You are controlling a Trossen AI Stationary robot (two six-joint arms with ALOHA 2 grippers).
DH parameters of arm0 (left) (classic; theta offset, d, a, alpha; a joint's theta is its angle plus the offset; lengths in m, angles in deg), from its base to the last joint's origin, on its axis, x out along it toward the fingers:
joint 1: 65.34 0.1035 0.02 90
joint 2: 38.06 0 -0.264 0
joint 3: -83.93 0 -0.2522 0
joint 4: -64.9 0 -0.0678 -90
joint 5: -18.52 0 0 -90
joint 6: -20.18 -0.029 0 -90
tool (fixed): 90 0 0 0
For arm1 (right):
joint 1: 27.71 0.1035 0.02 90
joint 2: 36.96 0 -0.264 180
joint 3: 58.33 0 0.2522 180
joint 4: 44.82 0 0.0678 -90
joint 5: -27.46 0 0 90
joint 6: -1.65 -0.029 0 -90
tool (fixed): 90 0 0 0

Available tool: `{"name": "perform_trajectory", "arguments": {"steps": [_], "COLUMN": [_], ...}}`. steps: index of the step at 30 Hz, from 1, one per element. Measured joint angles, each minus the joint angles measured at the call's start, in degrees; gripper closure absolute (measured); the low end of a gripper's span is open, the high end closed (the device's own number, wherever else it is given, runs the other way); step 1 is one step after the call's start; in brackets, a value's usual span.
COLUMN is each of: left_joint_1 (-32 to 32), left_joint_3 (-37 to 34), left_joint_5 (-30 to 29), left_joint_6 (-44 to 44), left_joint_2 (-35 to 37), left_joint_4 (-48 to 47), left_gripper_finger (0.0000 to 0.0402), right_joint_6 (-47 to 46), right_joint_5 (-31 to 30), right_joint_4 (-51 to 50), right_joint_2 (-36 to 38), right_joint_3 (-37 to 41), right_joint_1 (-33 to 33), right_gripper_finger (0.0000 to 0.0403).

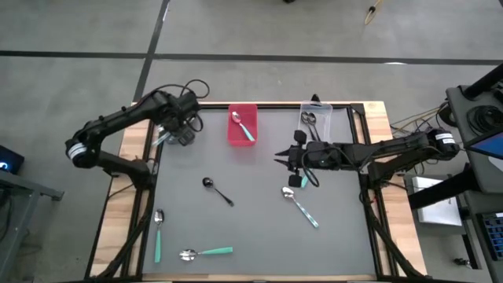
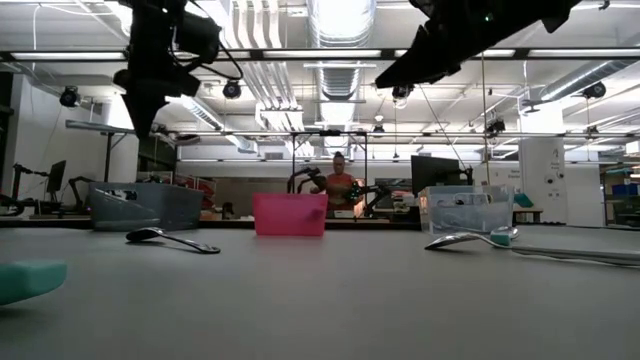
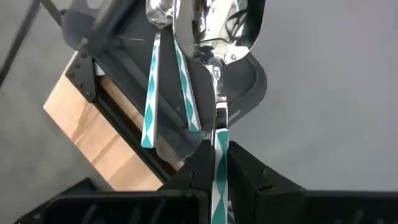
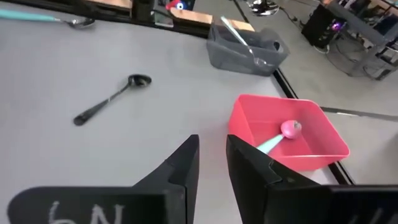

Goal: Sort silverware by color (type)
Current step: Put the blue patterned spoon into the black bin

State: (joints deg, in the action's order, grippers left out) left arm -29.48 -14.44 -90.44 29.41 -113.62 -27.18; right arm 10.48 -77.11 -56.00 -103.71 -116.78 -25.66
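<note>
Two claws are in play. Our left claw (image 3: 214, 177) is clamped tight on the handle of a patterned-handle spoon (image 3: 219, 81), which hangs over the grey bin (image 1: 179, 134) at the worktop's far left corner; two like spoons (image 3: 163, 62) already lie in that bin. Our right claw (image 4: 211, 165) hovers empty above the middle of the worktop (image 1: 259, 228), its fingers (image 4: 180, 171) only a narrow gap apart, pointing toward the pink bin (image 4: 289, 134), where a teal-handled spoon (image 4: 280, 135) lies. A clear bin (image 1: 316, 118) at the far right holds dark spoons.

Loose on the worktop we count one black spoon (image 1: 218, 190) near the centre, two teal-handled spoons by the right claw, and two more teal ones (image 1: 158, 234) (image 1: 206, 252) near the front left.

We judge these spoons light, rigid and slick. They lie flat, so little stands proud to pinch. The best hold looks to be across the handle near its middle, where it is narrow and straight. The rounded bowl would likely slip or tip the spoon.
</note>
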Motion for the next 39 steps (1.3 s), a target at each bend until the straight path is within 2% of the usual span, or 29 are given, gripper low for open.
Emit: {"name": "perform_trajectory", "arguments": {"steps": [8, 13, 30, 39], "left_joint_1": [3.6, 5.1, 5.9, 5.9], "left_joint_3": [6.2, 7.6, 6.3, 6.3], "left_joint_5": [0.4, 0.2, 0.1, 0.1], "left_joint_6": [-4.5, -6.5, -7.8, -8.3], "left_joint_2": [-8.6, -11.5, -11.7, -11.7], "left_joint_4": [-4.4, -4.8, -7.0, -7.2], "left_gripper_finger": [0.0394, 0.0394, 0.0394, 0.0392], "right_joint_6": [-1.3, -1.7, -12.3, -13.9], "right_joint_5": [0.0, 0.0, 0.0, 0.0], "right_joint_4": [-0.7, -1.1, -2.2, -0.2], "right_joint_2": [-0.2, -0.2, -0.2, -0.2], "right_joint_3": [0.0, 0.0, 2.3, 5.3], "right_joint_1": [0.0, 0.0, 0.1, 0.1], "right_gripper_finger": [0.0333, 0.0333, 0.0333, 0.0334]}}
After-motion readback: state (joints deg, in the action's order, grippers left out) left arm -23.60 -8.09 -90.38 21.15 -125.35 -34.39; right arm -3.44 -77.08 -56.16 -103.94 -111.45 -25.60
